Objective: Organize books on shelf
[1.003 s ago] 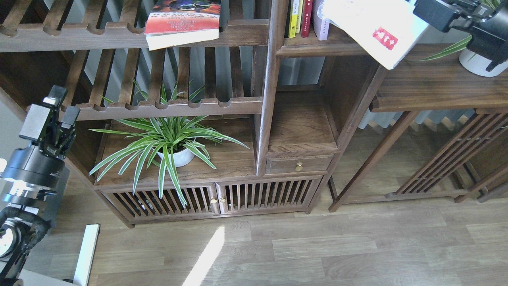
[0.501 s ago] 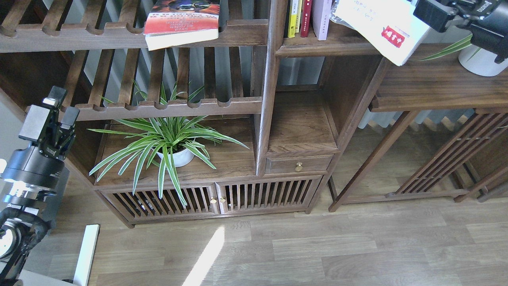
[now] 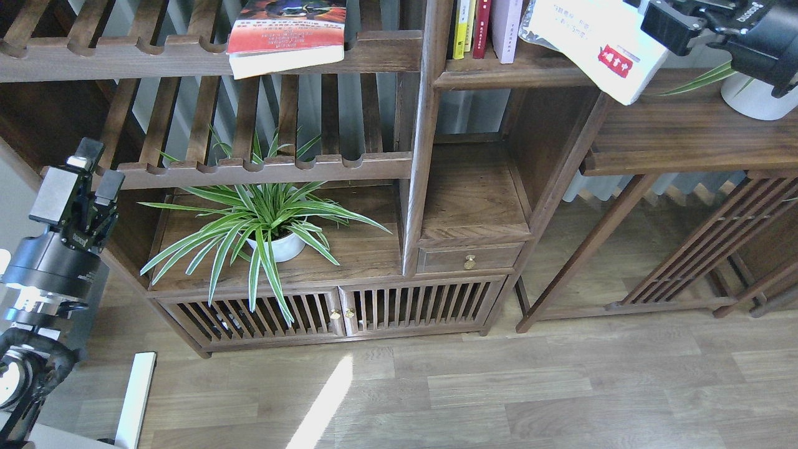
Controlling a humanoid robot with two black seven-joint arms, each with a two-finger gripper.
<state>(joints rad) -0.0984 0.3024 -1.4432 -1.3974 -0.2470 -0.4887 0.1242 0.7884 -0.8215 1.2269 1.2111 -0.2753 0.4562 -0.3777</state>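
My right gripper (image 3: 662,32) reaches in from the top right, shut on the large white book (image 3: 592,43) with red characters. That book hangs tilted over the right end of the shelf (image 3: 499,76). Upright on the shelf's plank stand slim yellow (image 3: 461,28) and red (image 3: 481,28) books and a pale lilac one (image 3: 506,28). A red-orange book (image 3: 287,34) lies flat on the slatted rack at the upper left. Far from all the books, my left gripper (image 3: 100,168) hovers at the left edge, open and empty.
A spider plant in a white pot (image 3: 268,234) fills the lower left compartment. Another potted plant (image 3: 754,96) stands on the dark side table (image 3: 686,137) to the right. There is a small drawer (image 3: 471,259) under the middle niche and a white board (image 3: 134,399) on the floor.
The white book has turned and shifted slightly in my right gripper, uncovering more of the lilac book. My right gripper moved a little left. The left arm has barely moved.
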